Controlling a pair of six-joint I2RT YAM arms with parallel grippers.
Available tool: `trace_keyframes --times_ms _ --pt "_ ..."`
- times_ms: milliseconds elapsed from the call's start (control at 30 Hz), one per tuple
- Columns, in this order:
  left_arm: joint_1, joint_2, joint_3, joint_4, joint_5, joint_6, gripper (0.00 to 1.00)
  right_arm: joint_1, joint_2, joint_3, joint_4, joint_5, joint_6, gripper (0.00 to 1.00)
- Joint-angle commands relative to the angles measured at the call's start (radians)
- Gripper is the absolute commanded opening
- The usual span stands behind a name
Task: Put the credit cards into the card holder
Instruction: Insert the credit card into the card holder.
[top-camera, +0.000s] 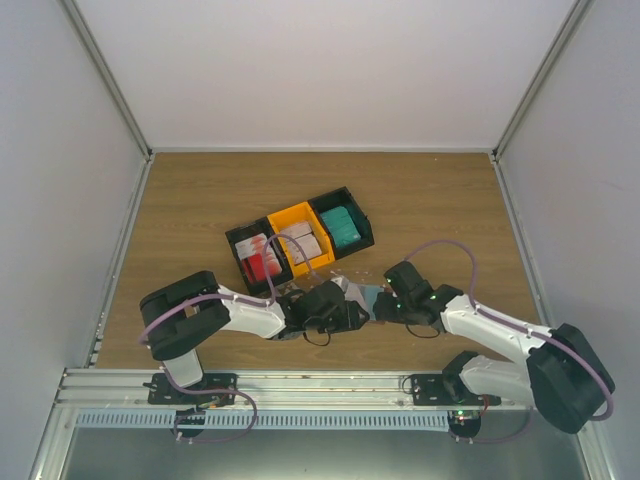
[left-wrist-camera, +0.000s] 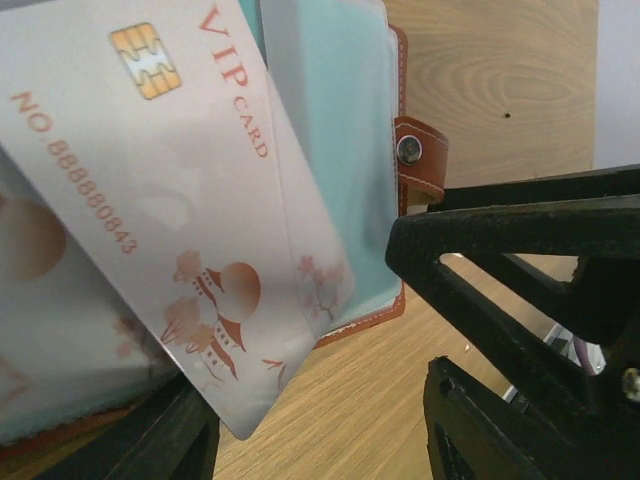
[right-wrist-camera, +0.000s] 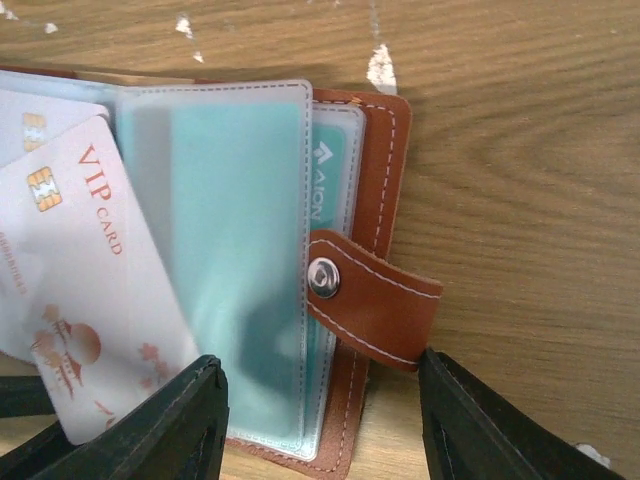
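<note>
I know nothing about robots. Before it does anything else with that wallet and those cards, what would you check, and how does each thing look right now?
1. Wallet lies open on the table: ok.
2. Teal card sits inside a clear sleeve: ok.
3. VIP card fully in: not ok, it is tilted, with a corner poking past the wallet's edge.
4. Left gripper open: ok.
5. Right gripper open: ok.
6. More cards waiting in the bins: ok.
</note>
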Motion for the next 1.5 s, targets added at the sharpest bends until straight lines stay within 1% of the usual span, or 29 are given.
trace_keyframes --times_ms 0,167,267,333,433,500,700,800,833,900,1133,1333,1467 --pt "-0.007 -0.028 -0.003 -0.049 -0.004 0.010 0.58 -0.007 -0.034 -0.010 0.020 -0.020 -0.023 0.54" --pt "-0.005 -0.032 -0.003 -0.056 -0.002 0.011 0.62 -0.013 -0.038 -0.017 0.024 -0.027 -0.030 0.54" --pt "-0.002 -0.027 0.005 -0.060 -0.008 0.015 0.58 -0.013 -0.040 -0.016 0.022 -0.025 -0.033 0.54" --pt "-0.002 -0.024 0.012 -0.071 -0.020 0.017 0.52 -0.014 -0.046 -0.012 0.009 -0.009 -0.030 0.54" --pt "0.006 -0.020 0.015 -0.078 -0.032 0.019 0.37 -0.012 -0.058 -0.006 -0.012 0.016 -0.028 0.54" --pt "0.007 -0.018 0.019 -0.085 -0.039 0.020 0.29 -0.013 -0.063 -0.001 -0.020 0.037 -0.030 0.54" --pt "0.014 -0.008 0.024 -0.093 -0.051 0.023 0.10 -0.013 -0.068 0.017 -0.023 0.038 -0.053 0.53" --pt "0.018 -0.010 0.023 -0.094 -0.054 0.023 0.01 -0.013 -0.070 0.026 -0.012 0.023 -0.073 0.53" --pt "0.019 -0.010 0.023 -0.095 -0.054 0.025 0.00 -0.013 -0.064 0.030 -0.010 0.022 -0.078 0.53" --pt "0.019 -0.011 0.023 -0.099 -0.054 0.026 0.00 -0.013 -0.051 0.036 -0.005 -0.003 -0.083 0.53" --pt "0.050 -0.045 -0.018 -0.087 -0.006 0.021 0.00 -0.013 -0.010 0.030 0.019 -0.006 -0.089 0.53" --pt "0.092 -0.067 -0.026 -0.094 0.136 0.031 0.00 -0.013 0.036 0.015 0.037 0.007 -0.086 0.52" --pt "0.104 -0.059 0.006 -0.153 0.198 0.054 0.00 -0.015 0.049 0.019 0.031 0.017 -0.077 0.50"
